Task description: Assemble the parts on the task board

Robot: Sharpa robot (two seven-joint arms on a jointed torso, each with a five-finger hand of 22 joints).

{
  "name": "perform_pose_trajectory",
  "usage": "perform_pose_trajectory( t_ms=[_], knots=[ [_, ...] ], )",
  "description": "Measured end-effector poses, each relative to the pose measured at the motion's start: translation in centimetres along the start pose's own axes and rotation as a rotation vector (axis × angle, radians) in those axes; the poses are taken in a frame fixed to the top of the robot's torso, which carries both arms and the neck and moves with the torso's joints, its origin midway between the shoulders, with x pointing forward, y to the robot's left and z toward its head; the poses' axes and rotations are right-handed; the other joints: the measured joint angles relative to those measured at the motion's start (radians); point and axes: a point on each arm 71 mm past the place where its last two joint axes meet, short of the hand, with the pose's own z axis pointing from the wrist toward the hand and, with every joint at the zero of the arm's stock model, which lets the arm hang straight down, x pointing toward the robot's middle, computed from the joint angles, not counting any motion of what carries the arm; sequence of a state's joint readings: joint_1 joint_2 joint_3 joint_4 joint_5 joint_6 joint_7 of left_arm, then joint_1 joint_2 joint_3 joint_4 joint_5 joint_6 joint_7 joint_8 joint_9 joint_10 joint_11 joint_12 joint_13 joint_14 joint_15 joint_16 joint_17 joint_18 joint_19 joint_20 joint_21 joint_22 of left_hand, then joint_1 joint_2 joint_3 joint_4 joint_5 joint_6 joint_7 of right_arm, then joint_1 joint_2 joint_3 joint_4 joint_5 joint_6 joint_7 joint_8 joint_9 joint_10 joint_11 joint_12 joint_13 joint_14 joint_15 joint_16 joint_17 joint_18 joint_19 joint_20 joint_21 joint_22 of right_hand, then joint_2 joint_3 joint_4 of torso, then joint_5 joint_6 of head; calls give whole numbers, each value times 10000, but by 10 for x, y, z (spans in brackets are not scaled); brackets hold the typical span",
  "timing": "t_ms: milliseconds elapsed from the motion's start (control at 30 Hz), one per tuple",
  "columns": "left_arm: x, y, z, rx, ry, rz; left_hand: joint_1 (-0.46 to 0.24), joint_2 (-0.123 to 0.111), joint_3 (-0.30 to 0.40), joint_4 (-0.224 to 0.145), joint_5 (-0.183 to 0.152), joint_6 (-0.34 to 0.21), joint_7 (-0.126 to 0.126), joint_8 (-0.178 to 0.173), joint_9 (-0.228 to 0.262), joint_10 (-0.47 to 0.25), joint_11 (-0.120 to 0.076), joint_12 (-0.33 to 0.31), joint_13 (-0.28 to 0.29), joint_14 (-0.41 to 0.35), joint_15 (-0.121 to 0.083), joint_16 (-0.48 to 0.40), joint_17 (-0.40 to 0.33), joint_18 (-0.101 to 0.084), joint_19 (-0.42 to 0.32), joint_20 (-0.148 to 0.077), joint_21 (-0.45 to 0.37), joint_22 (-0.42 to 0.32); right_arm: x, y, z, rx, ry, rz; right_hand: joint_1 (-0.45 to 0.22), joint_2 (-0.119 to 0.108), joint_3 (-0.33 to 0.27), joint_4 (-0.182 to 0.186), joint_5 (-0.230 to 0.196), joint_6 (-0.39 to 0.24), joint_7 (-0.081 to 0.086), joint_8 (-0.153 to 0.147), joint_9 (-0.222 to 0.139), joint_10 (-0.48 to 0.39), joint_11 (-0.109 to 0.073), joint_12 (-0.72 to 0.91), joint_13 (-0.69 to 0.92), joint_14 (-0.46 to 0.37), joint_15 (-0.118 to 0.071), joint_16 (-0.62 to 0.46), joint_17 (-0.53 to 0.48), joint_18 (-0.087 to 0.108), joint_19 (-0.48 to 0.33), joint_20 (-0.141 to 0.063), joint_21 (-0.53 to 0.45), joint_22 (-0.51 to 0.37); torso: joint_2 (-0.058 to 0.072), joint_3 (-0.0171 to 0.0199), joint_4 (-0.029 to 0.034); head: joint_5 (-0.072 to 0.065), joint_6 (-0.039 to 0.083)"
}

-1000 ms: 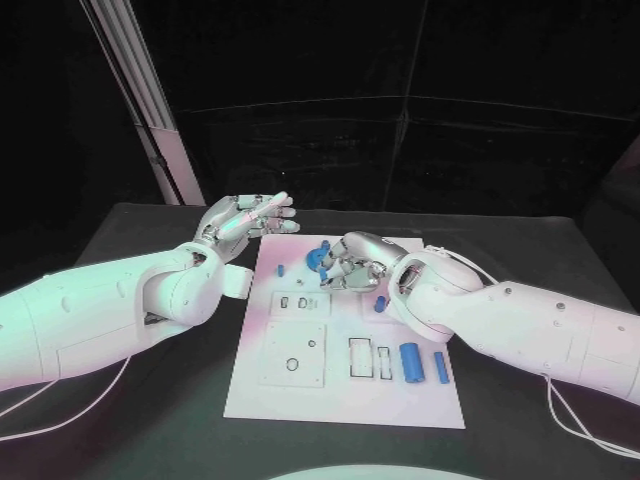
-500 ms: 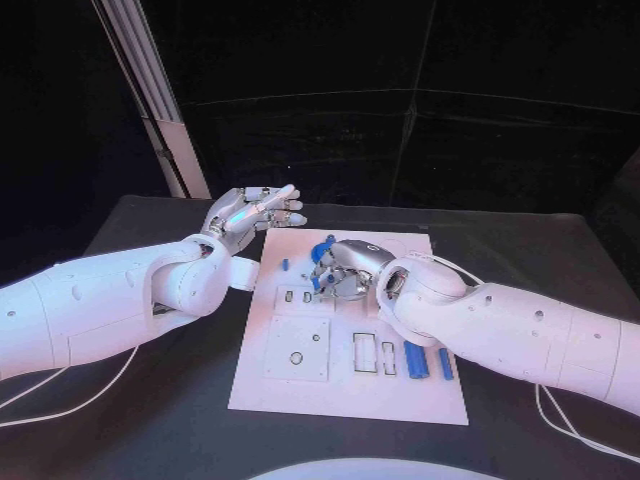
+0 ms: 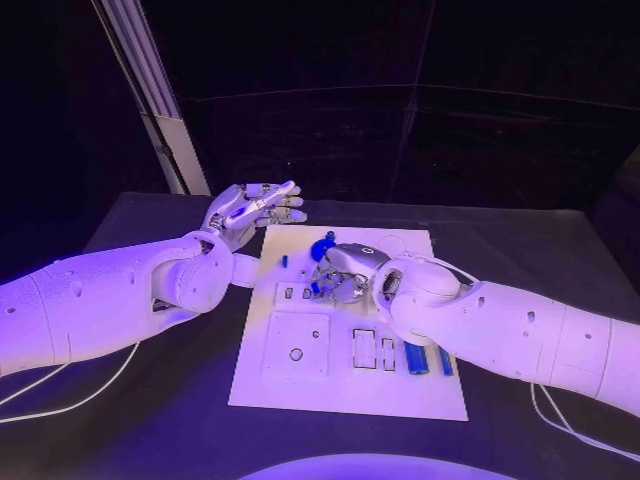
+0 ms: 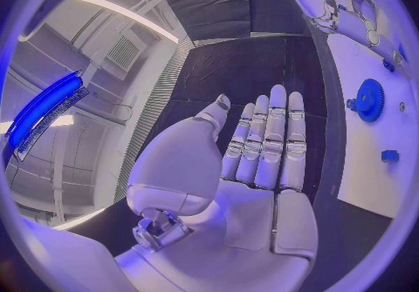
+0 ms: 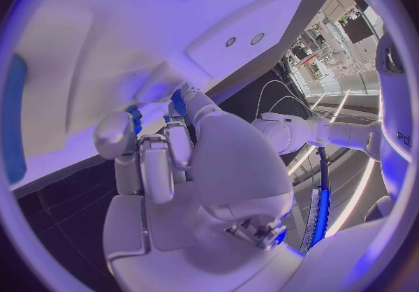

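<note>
The white rectangular task board [image 3: 352, 400] lies centre frame. The right hand [image 3: 343, 270] curls over its upper part, pinching a small blue part [image 5: 177, 102]. The left hand [image 3: 252, 212], fingers straight and together, hovers off the board's upper-left corner. Both have barely shifted since earlier.

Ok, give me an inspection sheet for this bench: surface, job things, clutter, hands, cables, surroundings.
Surface: black table, with the white board lying in the middle.
Job things: blue gear standing at the board's far end; blue parts lying in the board's near right corner; a small blue piece near the gear.
Clutter: nothing seen.
Hands: left hand raised off the board's far left corner, fingers straight, holding nothing. Right hand raised over the board beside the gear, fingers curled; whether it holds a part cannot be told.
Cables: white cable trailing under the left arm, another under the right.
Surroundings: dark backdrop, pale post behind the table.
</note>
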State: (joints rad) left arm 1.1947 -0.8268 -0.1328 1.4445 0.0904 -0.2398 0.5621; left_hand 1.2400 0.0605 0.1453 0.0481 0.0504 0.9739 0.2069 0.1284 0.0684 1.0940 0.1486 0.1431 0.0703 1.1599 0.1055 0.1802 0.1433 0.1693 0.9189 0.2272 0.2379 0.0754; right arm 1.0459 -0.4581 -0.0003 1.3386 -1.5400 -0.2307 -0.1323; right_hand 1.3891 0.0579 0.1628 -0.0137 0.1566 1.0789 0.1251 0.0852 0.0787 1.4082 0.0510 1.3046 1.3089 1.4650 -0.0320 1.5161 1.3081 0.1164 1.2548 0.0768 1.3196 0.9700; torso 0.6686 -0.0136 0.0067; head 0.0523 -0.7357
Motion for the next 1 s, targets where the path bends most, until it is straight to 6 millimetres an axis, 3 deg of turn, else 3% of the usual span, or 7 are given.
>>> perform_pose_trajectory(
  t_ms=[900,1000],
  knots=[
    [1,0,0,-6,27,-26,0,0,0,0,0,-1,0,0,-7,32,33,-40,-9,-1,0,0,-2,0,-1,1,0,-1,2,-4,1,133,312,-162,-237,-130,173,120,-59,4,-1,0,3,28,-27,-7,0,0,0,-1,-3,0,0,0,0,-117,-25,-8,-9,18,-131],
    [1,0,1,-7,30,-28,0,0,0,0,0,-1,0,0,-8,32,33,-40,-9,-1,1,-1,-2,0,-1,1,0,-1,1,-4,1,148,341,-182,-362,-255,173,120,-59,7,-3,-2,-6,30,-29,-39,-8,0,0,0,-3,1,-7,-7,0,-164,-28,-9,-9,17,-139]
  ],
)
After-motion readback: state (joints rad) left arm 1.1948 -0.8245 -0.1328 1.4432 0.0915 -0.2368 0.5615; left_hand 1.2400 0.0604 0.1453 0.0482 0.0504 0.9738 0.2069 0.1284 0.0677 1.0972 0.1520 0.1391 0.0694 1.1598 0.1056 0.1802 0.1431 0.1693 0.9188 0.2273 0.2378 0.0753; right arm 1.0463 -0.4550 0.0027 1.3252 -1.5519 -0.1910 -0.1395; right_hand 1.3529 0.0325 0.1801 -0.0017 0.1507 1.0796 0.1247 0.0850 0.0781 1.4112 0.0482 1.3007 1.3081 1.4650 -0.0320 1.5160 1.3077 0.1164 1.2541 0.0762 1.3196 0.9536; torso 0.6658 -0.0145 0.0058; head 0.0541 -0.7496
